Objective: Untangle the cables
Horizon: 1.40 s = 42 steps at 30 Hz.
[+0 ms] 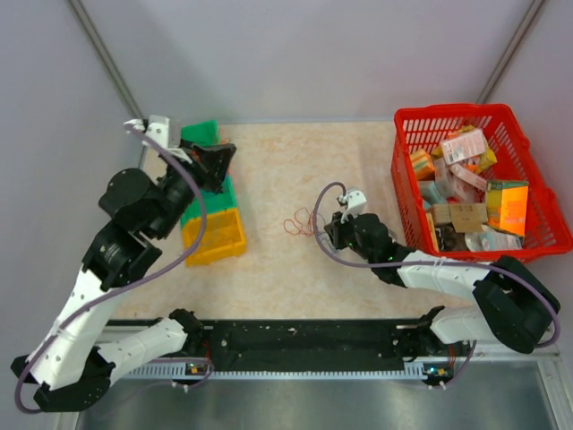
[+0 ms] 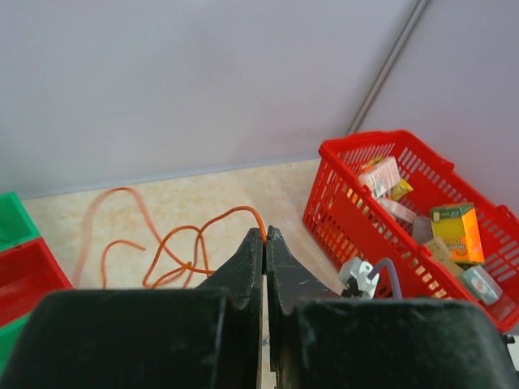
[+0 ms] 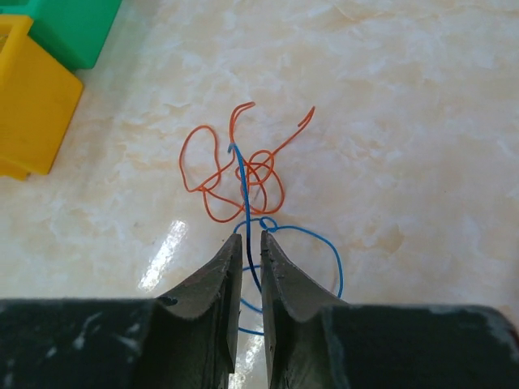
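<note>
Right end effector stands slightly parted astride a blue cable on the worktop, left end effector clenched on an orange cable.

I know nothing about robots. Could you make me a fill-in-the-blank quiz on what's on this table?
The basket holding packets is ____.
The thin wire between the fingers of the right gripper is ____.
The wire loops tangled with it are ____.
The yellow bin stands nearest the ____ arm.
Missing words: red, blue, orange, left.
</note>
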{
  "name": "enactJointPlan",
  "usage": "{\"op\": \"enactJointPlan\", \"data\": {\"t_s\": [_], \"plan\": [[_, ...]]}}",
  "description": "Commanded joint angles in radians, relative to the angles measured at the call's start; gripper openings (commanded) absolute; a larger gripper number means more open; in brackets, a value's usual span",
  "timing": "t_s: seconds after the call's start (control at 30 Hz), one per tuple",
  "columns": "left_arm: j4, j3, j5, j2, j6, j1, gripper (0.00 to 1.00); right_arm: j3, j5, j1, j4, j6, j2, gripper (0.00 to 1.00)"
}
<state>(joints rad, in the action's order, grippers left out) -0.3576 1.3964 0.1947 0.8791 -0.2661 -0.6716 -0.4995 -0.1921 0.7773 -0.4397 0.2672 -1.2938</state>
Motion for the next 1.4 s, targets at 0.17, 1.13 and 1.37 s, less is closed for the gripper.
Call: {"op": "enactJointPlan", "data": {"t_s": [0.17, 1.13, 1.37], "plan": [[0.012, -0.011, -0.123, 0.090, -0.081, -0.003, 0.00, -0.004, 0.074, 0.010, -0.060, -0.049, 0.065, 0.33], [0.019, -0.066, -0.564, 0.290, -0.193, -0.002, 0.00, 0.121, 0.261, 0.010, -0.249, -0.098, 0.203, 0.78], [0.042, -0.066, -0.751, 0.339, -0.205, -0.002, 0.00, 0.144, 0.237, 0.008, -0.283, -0.089, 0.223, 0.77]]}}
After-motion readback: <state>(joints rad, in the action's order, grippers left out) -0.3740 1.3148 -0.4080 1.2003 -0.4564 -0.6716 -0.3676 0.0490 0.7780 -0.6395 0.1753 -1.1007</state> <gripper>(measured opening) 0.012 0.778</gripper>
